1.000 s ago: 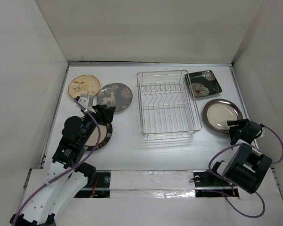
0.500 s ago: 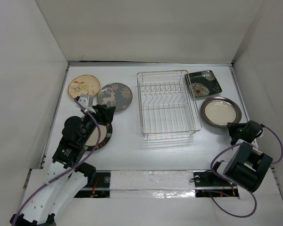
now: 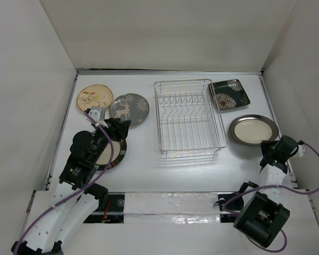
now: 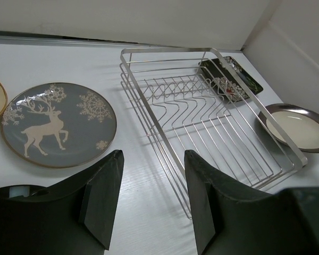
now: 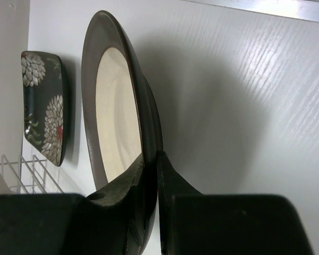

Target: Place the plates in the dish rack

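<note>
Reaching low along the worktop's right side, the right claw pinches the near rim of a cream-centred plate just right of the dish rack. The left arm is folded, and the left claw hangs partly open above the other cream-centred plate.
</note>
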Tool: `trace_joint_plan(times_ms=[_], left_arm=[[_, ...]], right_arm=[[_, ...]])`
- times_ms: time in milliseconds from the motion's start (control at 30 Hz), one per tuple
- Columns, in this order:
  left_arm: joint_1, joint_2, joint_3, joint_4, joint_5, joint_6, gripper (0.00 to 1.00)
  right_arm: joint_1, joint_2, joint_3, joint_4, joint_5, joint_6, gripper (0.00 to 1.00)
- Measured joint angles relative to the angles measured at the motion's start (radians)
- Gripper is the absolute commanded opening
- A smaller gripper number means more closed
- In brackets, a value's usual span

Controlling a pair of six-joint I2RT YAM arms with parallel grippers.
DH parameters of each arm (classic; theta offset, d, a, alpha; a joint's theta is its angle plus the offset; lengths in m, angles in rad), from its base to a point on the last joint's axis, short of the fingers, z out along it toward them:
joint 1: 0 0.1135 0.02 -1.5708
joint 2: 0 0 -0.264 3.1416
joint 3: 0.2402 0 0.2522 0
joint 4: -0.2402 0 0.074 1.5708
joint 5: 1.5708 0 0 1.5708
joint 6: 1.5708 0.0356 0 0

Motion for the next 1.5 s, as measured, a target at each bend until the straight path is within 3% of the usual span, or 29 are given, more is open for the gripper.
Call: trace_joint_plan(times_ms=[433, 733, 967, 1233, 1500], left_arm=[[0.0, -0.001, 0.0, 0.0, 0.009, 0.0, 0.47], [0.0, -0.013, 0.0, 0.001, 0.01, 0.0, 0.47], [0.0, -0.013, 0.0, 0.001, 0.007, 0.0, 0.47], [0.0, -0.008, 0.0, 0.0, 0.008, 0.0, 0.47], [0.0, 0.006, -0.001, 0.0, 0.01, 0.0, 0.47]], right_arm=[[0.08, 0.014, 0.346, -0.075, 0.015, -0.013, 0.0], [0.498, 0.294, 0.794, -0.164, 0.14, -0.242, 0.0], [0.787, 0.463, 0.974, -0.286, 0.353, -0.425, 0.0], [0.928, 0.599, 1.107, -0.365, 0.6, -0.586, 0.0], [0.972, 0.649, 1.144, -0.366, 0.764, -0.699, 0.0]])
